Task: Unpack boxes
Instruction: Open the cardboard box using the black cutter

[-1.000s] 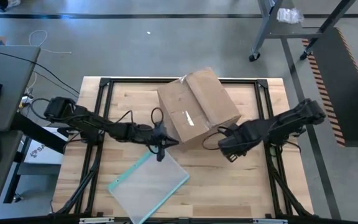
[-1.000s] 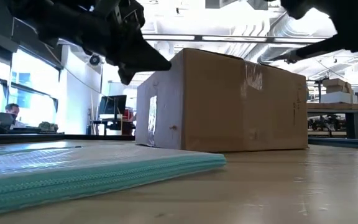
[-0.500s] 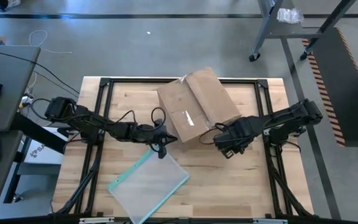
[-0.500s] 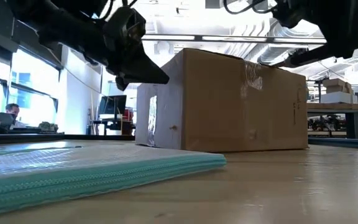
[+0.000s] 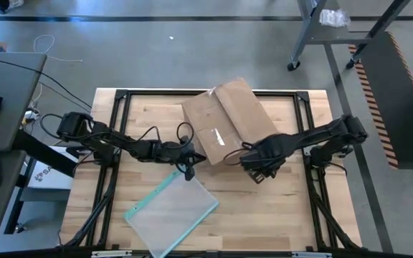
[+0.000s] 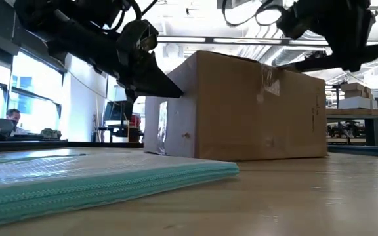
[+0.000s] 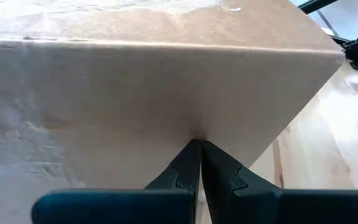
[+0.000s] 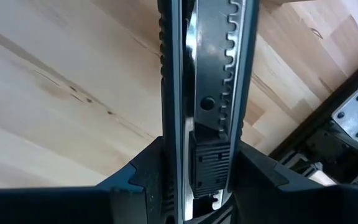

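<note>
Right gripper (image 5: 236,156), clamped on a box cutter (image 8: 207,93), has slid in over the box (image 5: 224,118) at the table's far edge; left gripper (image 7: 199,158), fingers together, braces its side, cut imminent

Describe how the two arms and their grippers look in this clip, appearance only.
Both arms are dark, jointed links with loose black cables looping along them. The left gripper has two matte black fingers tapering to pointed tips, notched on their outer edges. The right gripper is a bulkier black block at the arm's end.
</note>
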Action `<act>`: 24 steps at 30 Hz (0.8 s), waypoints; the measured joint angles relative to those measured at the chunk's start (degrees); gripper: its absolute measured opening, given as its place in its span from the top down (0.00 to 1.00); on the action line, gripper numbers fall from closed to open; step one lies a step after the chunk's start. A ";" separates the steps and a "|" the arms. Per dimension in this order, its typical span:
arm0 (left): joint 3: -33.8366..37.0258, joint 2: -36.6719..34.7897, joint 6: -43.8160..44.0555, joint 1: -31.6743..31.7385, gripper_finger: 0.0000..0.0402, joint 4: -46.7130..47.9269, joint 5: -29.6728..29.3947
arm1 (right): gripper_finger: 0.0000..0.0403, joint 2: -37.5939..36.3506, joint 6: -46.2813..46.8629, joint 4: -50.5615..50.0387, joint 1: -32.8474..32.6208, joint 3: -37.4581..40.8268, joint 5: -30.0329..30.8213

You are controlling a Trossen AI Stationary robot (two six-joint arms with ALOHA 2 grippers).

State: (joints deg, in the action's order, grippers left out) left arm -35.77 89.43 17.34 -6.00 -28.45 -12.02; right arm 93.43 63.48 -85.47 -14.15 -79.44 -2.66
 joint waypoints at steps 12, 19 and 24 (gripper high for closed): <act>0.09 0.06 0.60 -0.02 1.00 -1.09 -0.36 | 0.69 1.03 -3.42 -3.76 -0.09 -4.39 -1.75; 0.07 0.06 1.70 -0.06 1.00 -1.63 0.23 | 0.69 0.48 -1.32 -4.29 -0.32 -5.22 -5.65; 0.04 -0.04 2.99 -0.52 1.00 -1.53 2.09 | 0.69 0.48 1.53 -4.04 -1.88 -5.22 -5.99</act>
State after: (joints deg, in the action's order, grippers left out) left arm -35.73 89.38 20.34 -6.52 -29.98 -9.93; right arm 93.91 65.01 -89.51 -16.03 -84.66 -8.64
